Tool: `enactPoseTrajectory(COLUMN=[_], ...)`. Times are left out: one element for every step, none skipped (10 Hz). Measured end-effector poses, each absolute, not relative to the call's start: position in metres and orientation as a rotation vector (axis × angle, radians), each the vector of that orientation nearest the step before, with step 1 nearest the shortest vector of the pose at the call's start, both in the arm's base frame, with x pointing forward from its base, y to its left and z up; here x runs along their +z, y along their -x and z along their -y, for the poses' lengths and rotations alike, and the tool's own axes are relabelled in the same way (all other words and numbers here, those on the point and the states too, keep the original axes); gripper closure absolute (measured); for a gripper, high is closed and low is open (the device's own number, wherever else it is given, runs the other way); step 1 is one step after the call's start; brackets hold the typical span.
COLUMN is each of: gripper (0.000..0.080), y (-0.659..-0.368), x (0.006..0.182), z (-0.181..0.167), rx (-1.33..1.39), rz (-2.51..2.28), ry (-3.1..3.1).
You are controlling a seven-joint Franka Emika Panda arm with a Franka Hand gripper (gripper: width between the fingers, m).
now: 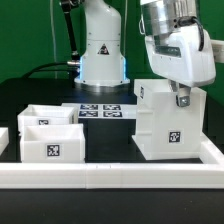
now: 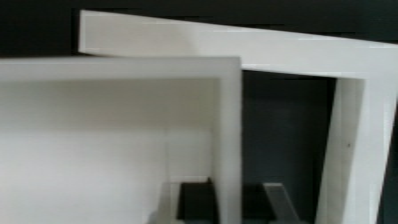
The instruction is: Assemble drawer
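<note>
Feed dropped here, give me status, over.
Pincer closed on drawer housing top. Two trays outside it, the exterior view's left. Nothing blocking.

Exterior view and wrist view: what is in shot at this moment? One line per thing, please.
white plastic boxy housing with square black-and-white tags: one, white, on the table at the exterior view's right.
small white open-top plastic trays: two, white, tagged, one behind the other at the exterior view's left.
marker board: one, white with black tags, flat at centre, between the trays and the housing.
long white border rail: one, white, along the table's near edge.
table: one, black.
robot arm base: one, white, behind the marker board.
gripper: one, grey-white, closed on the housing's top edge.
</note>
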State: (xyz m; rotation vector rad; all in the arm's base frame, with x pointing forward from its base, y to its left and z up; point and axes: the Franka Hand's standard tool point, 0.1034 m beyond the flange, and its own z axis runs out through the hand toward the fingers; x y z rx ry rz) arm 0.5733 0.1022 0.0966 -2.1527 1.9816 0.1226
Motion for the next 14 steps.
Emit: enactPoseTrajectory(gripper=[0.0762, 0.0762, 0.0762, 0.0762, 0.0762, 0.0762, 0.0762, 0.0762, 0.0762, 0.0762, 0.0762, 0.0762, 0.0762, 0.058], y=[-0.579, -0.588, -0.596, -0.604, -0.611, -0.62, -0.632, -0.64, -0.643, -0.647, -0.648, -0.647, -0.648, -0.648], x=[0.097, 0.097, 0.097, 0.097, 0.098, 0.097, 0.097, 0.098, 0.098, 0.098, 0.098, 0.098, 0.098, 0.099], z=[-0.103, -0.102, -0.102, -0.102, -0.102, -0.102, -0.101, -0.101, -0.101, -0.101, -0.101, -0.101, -0.101, -0.101], rx=[0.122, 0.125, 0.126, 0.13, 0.132, 0.144, 0.144, 0.14, 0.149, 0.151, 0.163, 0.163, 0.158, 0.157], rz=[-1.985, -1.987, -1.985, -1.984, -1.985, -1.986, -1.986, -1.983, -1.984, -1.983, -1.985, -1.983, -1.978, -1.976], ry=[2.14, 2.134, 2.13, 2.128, 2.122, 2.12, 2.113, 2.107, 2.108, 2.107, 2.109, 2.111, 2.114, 2.115])
